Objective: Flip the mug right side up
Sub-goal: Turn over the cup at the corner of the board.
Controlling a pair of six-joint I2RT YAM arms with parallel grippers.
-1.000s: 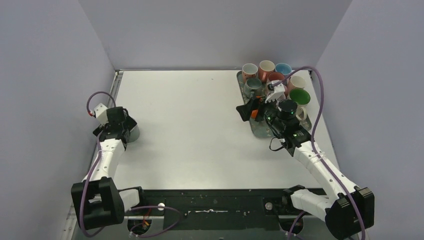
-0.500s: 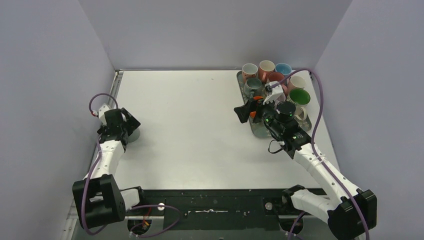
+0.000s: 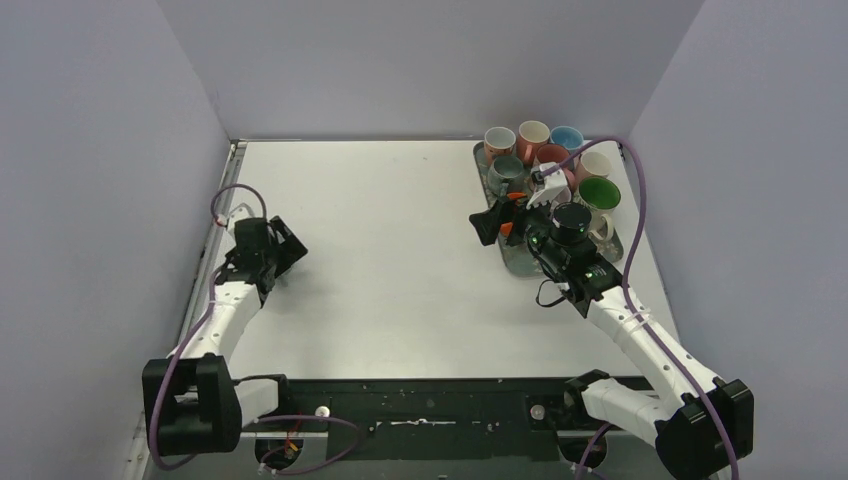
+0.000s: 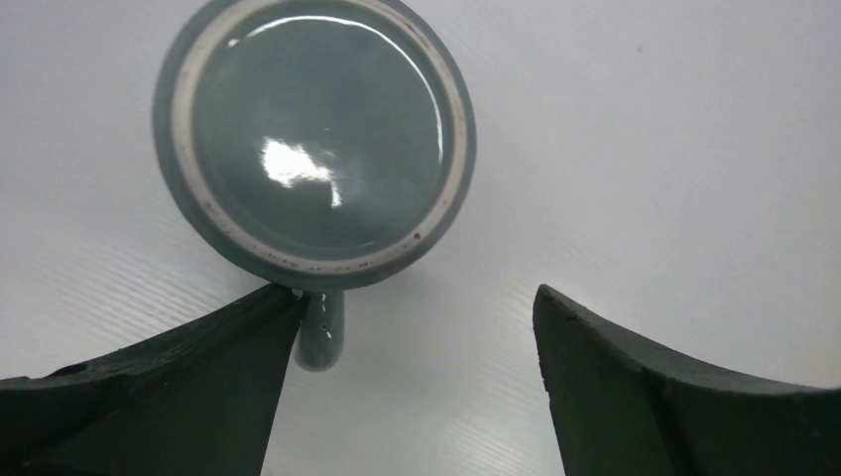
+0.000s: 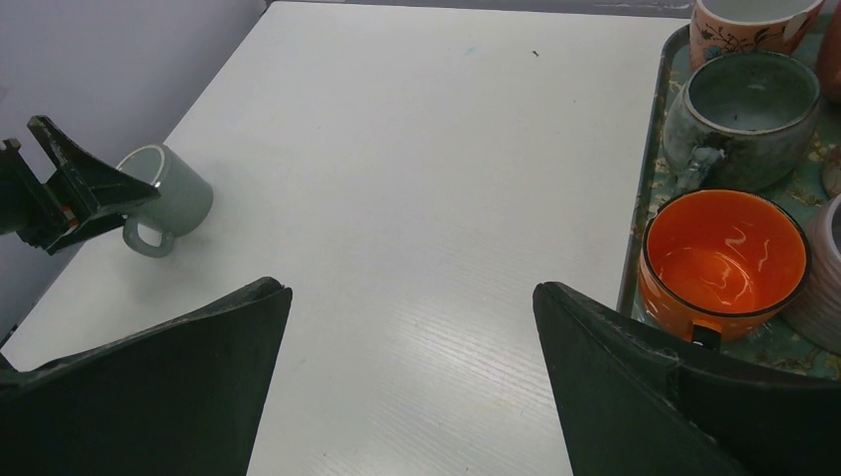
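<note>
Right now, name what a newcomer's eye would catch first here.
The crowd of colourful mugs on the tray at the far right of the table, the orange mug brightest. Then the lone grey-green mug at the left, bottom up, just ahead of the open left gripper.

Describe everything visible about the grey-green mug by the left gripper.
The mug is glossy grey-green ceramic, round, with a small loop handle. It stands on the white table near its left edge, apparently upside down: the upturned face looks like a flat glazed base inside a pale, speckled foot ring. The handle points toward the open left gripper; whether a finger touches it is unclear.
</note>
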